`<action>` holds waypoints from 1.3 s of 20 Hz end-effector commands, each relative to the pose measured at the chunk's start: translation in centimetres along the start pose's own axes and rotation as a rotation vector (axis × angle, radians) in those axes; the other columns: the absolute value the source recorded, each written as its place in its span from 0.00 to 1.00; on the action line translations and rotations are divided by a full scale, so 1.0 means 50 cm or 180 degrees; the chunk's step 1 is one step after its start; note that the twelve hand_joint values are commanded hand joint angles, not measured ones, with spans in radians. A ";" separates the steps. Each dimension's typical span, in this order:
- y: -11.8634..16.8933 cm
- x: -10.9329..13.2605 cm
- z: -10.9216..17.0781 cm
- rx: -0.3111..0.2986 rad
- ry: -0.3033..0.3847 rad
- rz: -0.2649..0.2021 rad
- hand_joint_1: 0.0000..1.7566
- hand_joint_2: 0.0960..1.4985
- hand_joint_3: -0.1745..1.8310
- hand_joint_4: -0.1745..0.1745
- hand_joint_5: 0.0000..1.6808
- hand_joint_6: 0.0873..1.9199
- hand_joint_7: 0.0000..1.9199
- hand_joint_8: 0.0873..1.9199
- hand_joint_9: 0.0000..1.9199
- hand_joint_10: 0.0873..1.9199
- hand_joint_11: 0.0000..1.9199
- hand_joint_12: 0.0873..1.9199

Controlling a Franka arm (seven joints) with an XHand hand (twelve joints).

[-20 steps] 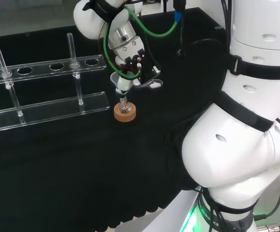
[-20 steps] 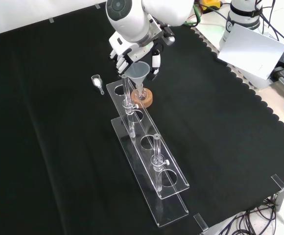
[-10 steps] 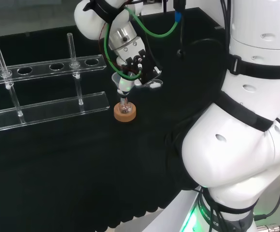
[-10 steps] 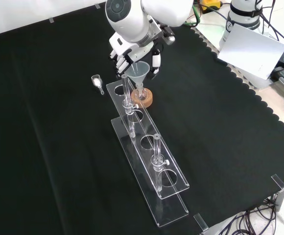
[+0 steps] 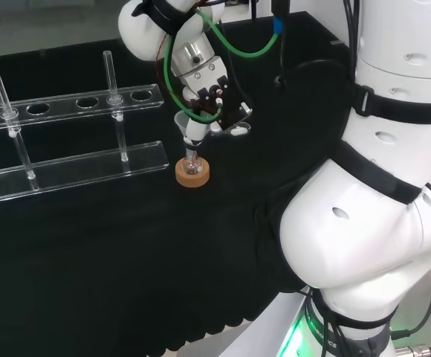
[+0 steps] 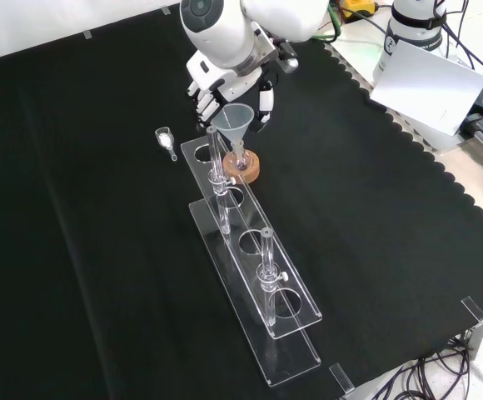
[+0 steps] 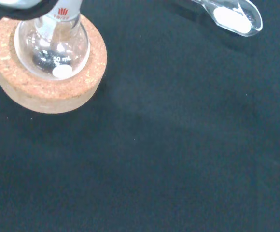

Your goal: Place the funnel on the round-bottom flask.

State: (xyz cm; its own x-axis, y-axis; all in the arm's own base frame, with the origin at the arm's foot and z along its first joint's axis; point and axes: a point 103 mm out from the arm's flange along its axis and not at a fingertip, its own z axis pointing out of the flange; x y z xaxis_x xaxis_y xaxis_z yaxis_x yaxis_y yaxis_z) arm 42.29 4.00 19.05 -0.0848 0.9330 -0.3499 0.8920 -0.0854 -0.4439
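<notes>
Funnel (image 6: 234, 122) sits stem-down in the flask (image 6: 241, 164) neck, flask on the cork ring (image 6: 251, 171) — just right of the rack (image 6: 250, 258) in the front view. Hand (image 6: 225, 87) is right behind the funnel, fingers hanging beside its rim; can't tell if they grip it. Scoop (image 6: 166, 138) lies left of the rack.

The white arm reaches over the bench's far side in the front view, its hand (image 6: 225, 90) pointing down with fingers (image 6: 264, 103) slightly spread.
</notes>
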 end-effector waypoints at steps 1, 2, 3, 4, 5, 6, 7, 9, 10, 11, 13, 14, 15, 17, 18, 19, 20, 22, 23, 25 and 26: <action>-0.001 -0.001 0.000 0.0035 0.0004 -0.0026 0.38 0.39 0.35 0.37 0.22 0.09 0.14 0.37 0.27 0.32 0.16 0.71; -0.001 -0.002 0.000 0.0048 0.0008 -0.0035 0.38 0.39 0.35 0.37 0.22 0.07 0.12 0.36 0.25 0.32 0.16 0.71; -0.002 -0.003 0.000 0.0062 0.0006 -0.0037 0.38 0.40 0.34 0.38 0.22 0.05 0.11 0.36 0.23 0.32 0.15 0.71; -0.003 -0.005 0.001 0.0065 0.0012 -0.0038 0.37 0.39 0.34 0.38 0.21 0.04 0.09 0.35 0.22 0.32 0.14 0.72; -0.005 -0.008 0.001 0.0074 0.0020 -0.0039 0.37 0.39 0.33 0.38 0.19 0.02 0.07 0.34 0.19 0.33 0.13 0.72; -0.006 -0.009 0.002 0.0084 0.0024 -0.0040 0.37 0.39 0.33 0.38 0.18 0.00 0.05 0.33 0.17 0.33 0.12 0.73; -0.008 -0.010 0.003 0.0075 0.0029 -0.0043 0.36 0.39 0.32 0.39 0.17 0.00 0.03 0.33 0.15 0.34 0.11 0.73; -0.012 -0.012 0.006 0.0052 0.0041 -0.0051 0.36 0.39 0.31 0.39 0.15 0.00 0.01 0.30 0.11 0.35 0.09 0.74; -0.016 -0.013 0.007 0.0037 0.0050 -0.0057 0.35 0.39 0.31 0.40 0.13 0.00 0.00 0.28 0.10 0.35 0.09 0.74; -0.017 -0.013 0.008 0.0031 0.0052 -0.0062 0.35 0.39 0.30 0.40 0.12 0.00 0.00 0.26 0.09 0.36 0.08 0.74; -0.023 -0.015 0.011 0.0013 0.0068 -0.0071 0.35 0.39 0.30 0.40 0.11 0.00 0.00 0.22 0.07 0.37 0.07 0.74; -0.028 -0.018 0.013 -0.0027 0.0091 -0.0079 0.34 0.39 0.29 0.41 0.10 0.00 0.00 0.20 0.06 0.37 0.07 0.74; -0.031 -0.021 0.014 -0.0049 0.0107 -0.0086 0.34 0.39 0.29 0.41 0.09 0.00 0.00 0.18 0.05 0.37 0.06 0.75; -0.042 -0.030 0.014 -0.0131 0.0172 -0.0101 0.32 0.39 0.28 0.41 0.08 0.00 0.00 0.16 0.04 0.38 0.06 0.75; -0.046 -0.033 0.013 -0.0155 0.0197 -0.0106 0.32 0.39 0.27 0.41 0.07 0.00 0.00 0.15 0.03 0.38 0.06 0.75; -0.050 -0.036 0.013 -0.0184 0.0213 -0.0107 0.31 0.39 0.26 0.41 0.07 0.00 0.00 0.14 0.03 0.39 0.05 0.75; -0.055 -0.041 0.012 -0.0228 0.0242 -0.0106 0.30 0.39 0.25 0.41 0.07 0.00 0.00 0.14 0.02 0.39 0.05 0.75; -0.069 -0.052 0.007 -0.0320 0.0293 -0.0099 0.27 0.39 0.24 0.41 0.07 0.00 0.00 0.16 0.03 0.39 0.06 0.76; -0.076 -0.059 0.004 -0.0373 0.0325 -0.0098 0.27 0.40 0.23 0.41 0.07 0.00 0.00 0.18 0.04 0.39 0.06 0.76; -0.091 -0.073 -0.003 -0.0481 0.0411 -0.0118 0.26 0.40 0.22 0.41 0.08 0.00 0.00 0.23 0.06 0.39 0.07 0.76; -0.100 -0.081 -0.009 -0.0562 0.0469 -0.0119 0.26 0.41 0.21 0.40 0.09 0.00 0.00 0.25 0.08 0.39 0.08 0.76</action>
State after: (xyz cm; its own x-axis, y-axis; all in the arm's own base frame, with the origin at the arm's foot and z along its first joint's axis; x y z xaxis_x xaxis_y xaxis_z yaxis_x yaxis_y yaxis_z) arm 40.11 2.47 20.68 -0.0854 0.9517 -0.2950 0.9143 -0.0429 -0.4028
